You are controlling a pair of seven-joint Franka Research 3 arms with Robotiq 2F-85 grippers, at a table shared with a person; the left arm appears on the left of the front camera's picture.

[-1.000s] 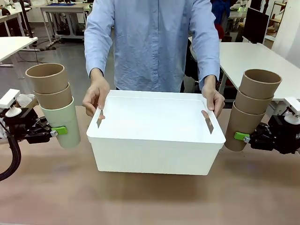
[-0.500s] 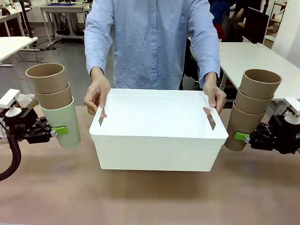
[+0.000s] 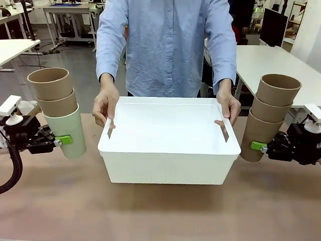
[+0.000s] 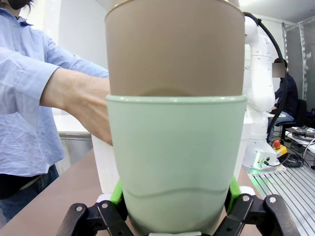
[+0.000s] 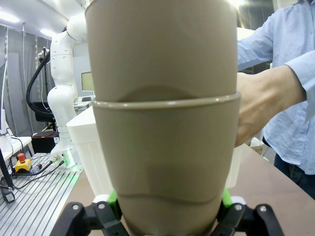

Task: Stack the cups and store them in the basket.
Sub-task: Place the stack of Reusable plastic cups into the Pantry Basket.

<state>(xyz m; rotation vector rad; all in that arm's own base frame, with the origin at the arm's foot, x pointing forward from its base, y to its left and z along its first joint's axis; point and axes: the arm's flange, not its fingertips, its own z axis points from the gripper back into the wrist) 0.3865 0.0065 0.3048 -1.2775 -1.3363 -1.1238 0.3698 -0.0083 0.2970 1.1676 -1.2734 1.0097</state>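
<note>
At the left, my left gripper (image 3: 64,139) is shut on a stack of cups (image 3: 57,111): a mint green cup (image 4: 176,162) at the bottom with two tan ones nested in it. My right gripper (image 3: 257,146) holds a second stack of three tan cups (image 3: 268,114) at the right, clamped on the lowest cup (image 5: 165,157). Both stacks lean outward, clear of the table. Between them the white basket (image 3: 170,168) is held up just over the table, nothing in it, with a person's hands (image 3: 105,104) on its two short sides at the slot handles.
The person in a blue shirt stands at the far side, right behind the basket. The brown table (image 3: 160,211) is bare in front of the basket. White tables and other equipment are farther back.
The person has moved the basket a little toward my right and now holds it squarer above the table. Both arms and their cup stacks have stayed still.
</note>
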